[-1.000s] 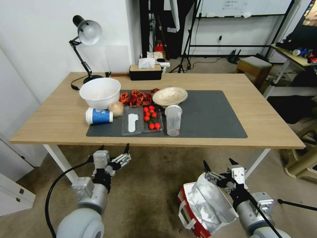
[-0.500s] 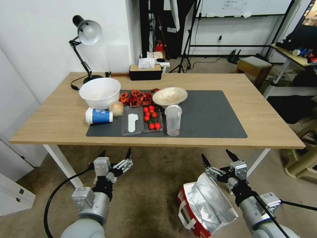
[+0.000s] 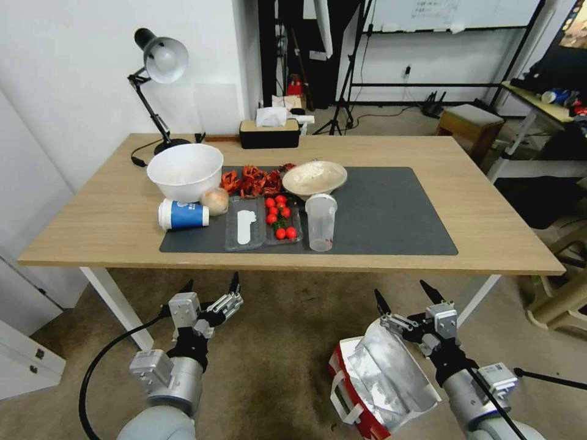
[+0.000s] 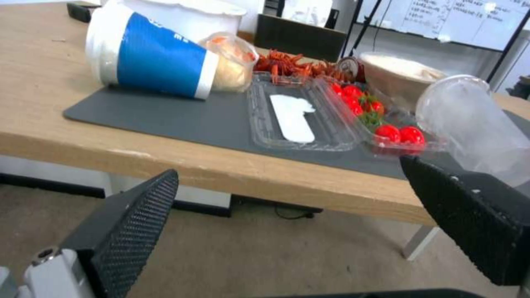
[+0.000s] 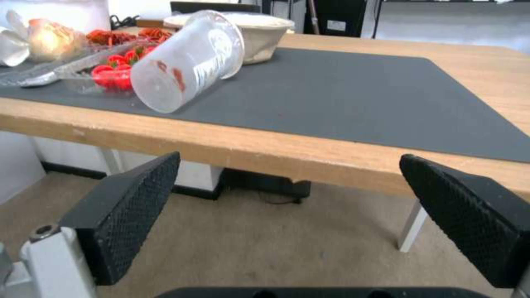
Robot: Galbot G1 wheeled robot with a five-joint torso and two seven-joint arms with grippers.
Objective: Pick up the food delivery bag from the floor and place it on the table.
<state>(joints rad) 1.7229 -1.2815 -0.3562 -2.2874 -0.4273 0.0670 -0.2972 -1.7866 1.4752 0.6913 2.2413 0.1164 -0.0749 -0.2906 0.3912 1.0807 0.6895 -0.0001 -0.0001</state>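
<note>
The food delivery bag (image 3: 378,380) lies on the carpet at the lower right of the head view, red and white with crumpled silver foil lining and white strap handles. My right gripper (image 3: 400,291) hovers open just above the bag's far top edge, holding nothing. My left gripper (image 3: 210,283) is open over bare carpet to the left, apart from the bag. Both sit just short of the front edge of the light-wood table (image 3: 489,201). Each wrist view looks between open fingers, left gripper (image 4: 288,165) and right gripper (image 5: 290,156), at the table edge (image 5: 331,157).
Left of the dark mat (image 3: 391,208) stands a white bowl (image 3: 185,170), and on the mat stand a tipped blue cup (image 3: 182,214), a tomato tray (image 3: 281,220), a clear cup (image 3: 321,222) and a beige bowl (image 3: 315,177). White table legs (image 3: 116,299) flank the carpet. A stool (image 3: 469,125) stands behind.
My left gripper has dropped slightly lower and nearer to me. My right gripper has shifted slightly above the bag. The bag has not moved.
</note>
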